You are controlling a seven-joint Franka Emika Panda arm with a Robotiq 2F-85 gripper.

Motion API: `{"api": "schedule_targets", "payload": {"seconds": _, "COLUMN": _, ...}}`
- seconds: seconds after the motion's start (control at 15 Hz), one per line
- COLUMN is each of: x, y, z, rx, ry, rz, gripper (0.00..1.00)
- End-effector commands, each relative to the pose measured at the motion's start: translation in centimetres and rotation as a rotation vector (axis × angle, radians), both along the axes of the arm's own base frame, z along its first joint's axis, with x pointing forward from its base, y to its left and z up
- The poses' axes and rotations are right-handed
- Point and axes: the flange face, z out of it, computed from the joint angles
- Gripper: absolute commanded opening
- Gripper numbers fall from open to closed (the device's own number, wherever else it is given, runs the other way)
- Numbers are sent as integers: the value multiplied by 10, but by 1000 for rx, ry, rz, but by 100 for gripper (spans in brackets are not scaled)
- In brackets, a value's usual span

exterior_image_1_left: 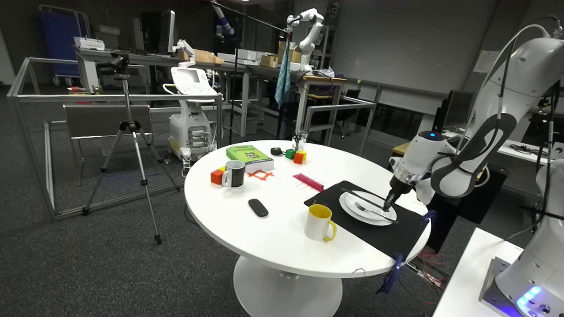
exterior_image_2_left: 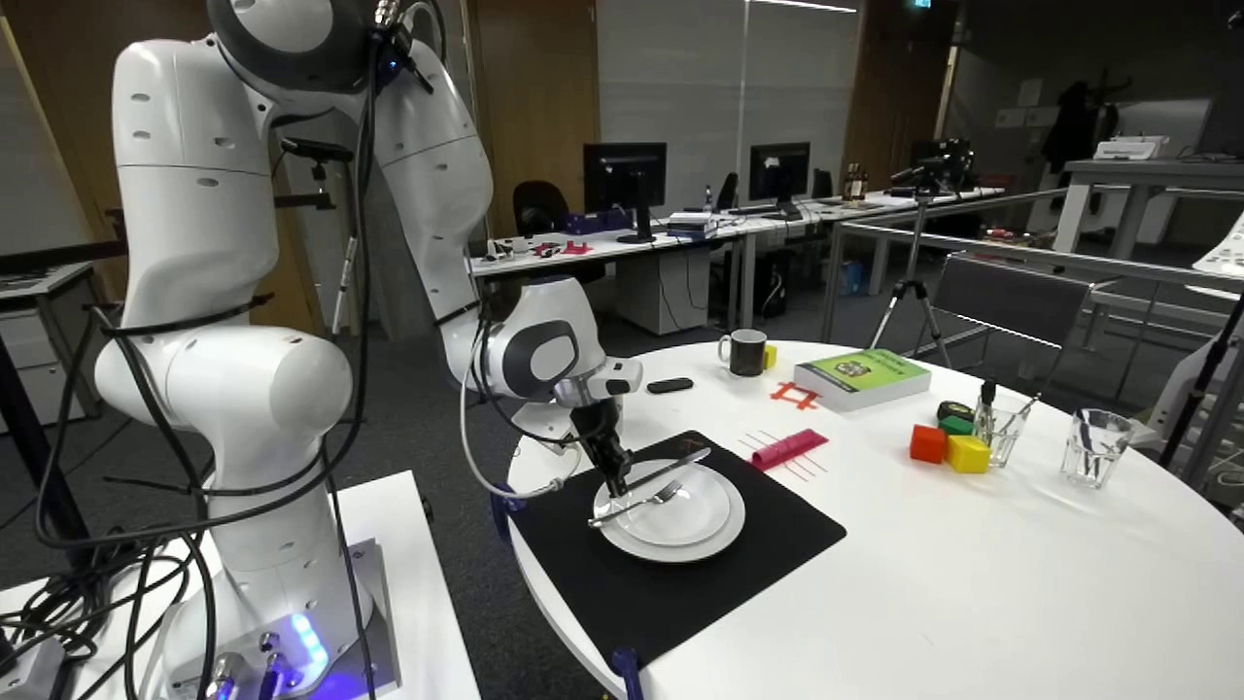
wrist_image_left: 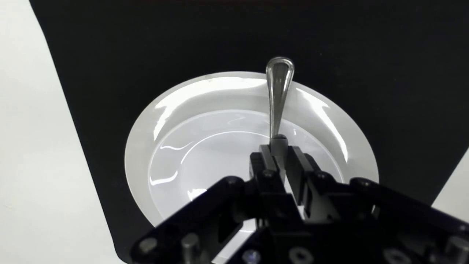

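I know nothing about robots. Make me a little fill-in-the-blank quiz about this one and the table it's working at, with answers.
The gripper holds the ____.
The fork lies on two stacked white ____.
Beneath those is a mat whose colour is ____.
The mug beside the mat has a ____ handle.

Missing words: knife; plates; black; yellow.

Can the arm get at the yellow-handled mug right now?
Probably not for a grasp: the end effector looks closed on the knife, so its jaws aren't free. The way itself looks open: in an exterior view the mug stands upright beside the black mat, with nothing tall between.
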Motion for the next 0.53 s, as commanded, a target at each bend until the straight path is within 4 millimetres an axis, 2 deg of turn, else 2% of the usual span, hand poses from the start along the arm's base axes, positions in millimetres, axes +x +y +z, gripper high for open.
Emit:
{"api": "schedule_targets", "payload": {"seconds": 0.0, "x": 0, "y": -8, "z": 10, "rx": 2, "ry": -33, "rz": 74, "gripper": 4}}
{"api": "schedule_targets", "payload": {"seconds": 0.13, "x": -1, "y": -10, "z": 14, "rx": 0, "ry": -38, "rz": 110, "gripper": 4}}
{"api": "schedule_targets", "payload": {"seconds": 0.2, "x": -14, "y": -13, "z": 11, "rx": 12, "ry": -40, "rz": 129, "gripper": 4}}
{"api": "schedule_targets", "payload": {"seconds": 0.33, "x": -2, "y": -10, "z": 22, "rx": 3, "ry": -51, "rz": 165, "gripper": 4}}
{"api": "schedule_targets", "payload": {"seconds": 0.47, "x": -10, "y": -12, "z": 25, "rx": 16, "ry": -52, "rz": 186, "gripper": 4}}
